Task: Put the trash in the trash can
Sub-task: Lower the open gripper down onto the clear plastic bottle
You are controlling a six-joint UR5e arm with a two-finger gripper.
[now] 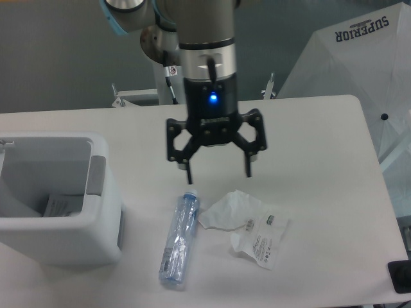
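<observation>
The white surface (321, 160) is filling most of the view, its far edge running along the top and its right edge curving down past a white umbrella (359, 58) printed with dark letters. The robot arm (205, 45) is hanging down over the middle of the surface, a blue light glowing on its wrist. The trash can (64, 237) is sitting at the left edge, boxy and white with a grey panel on its right-hand wall, and what looks like a printed slip is lying inside it, though the view there is poor. The pincer (218, 170) is hovering with its two fingers spread wide apart and nothing between them, high above the surface. That crushed, bluish clear bottle is lying on the surface between the trash can and the wrapper (247, 228), running toward the near edge. The crumpled white wrapper, with small printed labels, is lying just right of the bottle, close beside it near the bottle's upper part.
</observation>
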